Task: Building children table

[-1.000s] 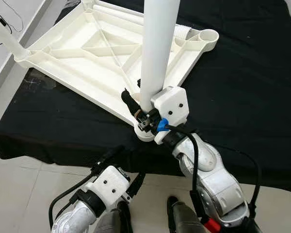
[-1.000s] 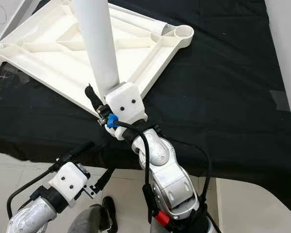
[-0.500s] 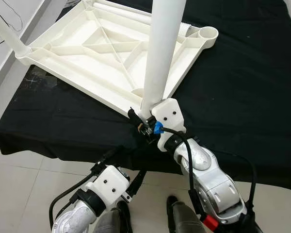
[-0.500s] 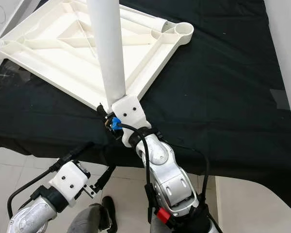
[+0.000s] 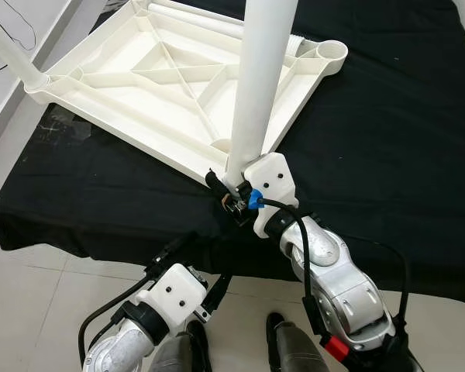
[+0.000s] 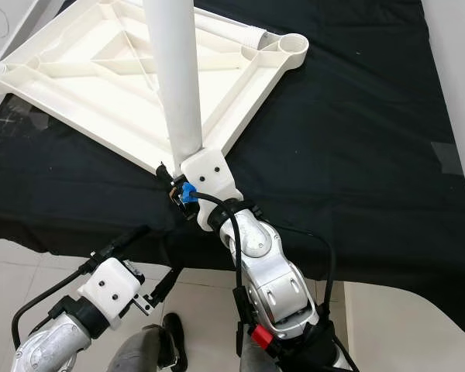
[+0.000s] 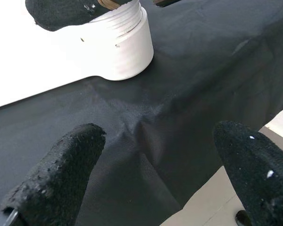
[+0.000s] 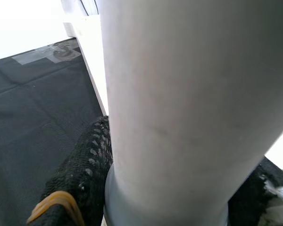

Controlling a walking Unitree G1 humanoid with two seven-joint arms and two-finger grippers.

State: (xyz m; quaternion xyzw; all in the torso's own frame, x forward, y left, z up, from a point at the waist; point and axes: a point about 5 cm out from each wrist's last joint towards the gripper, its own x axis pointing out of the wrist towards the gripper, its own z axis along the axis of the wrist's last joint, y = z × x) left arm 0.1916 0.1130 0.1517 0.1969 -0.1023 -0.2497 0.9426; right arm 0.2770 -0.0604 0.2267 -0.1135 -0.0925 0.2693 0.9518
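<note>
Black cloth (image 5: pixel 387 155), upturned tabletop (image 5: pixel 124 85), right gripper (image 5: pixel 231 188) clamping leg (image 5: pixel 260 85), left gripper (image 7: pixel 155 155) spread

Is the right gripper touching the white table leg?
Touching. In the right wrist view, the black fingers press against both sides of the table leg, with no gap visible.

The upturned tabletop (image 5: pixel 147 85) lies on the cloth (image 5: pixel 387 139), a leg (image 5: pixel 260 85) standing at its near corner within the right gripper (image 5: pixel 226 186), the left gripper (image 5: pixel 187 267) below the cloth's edge.
</note>
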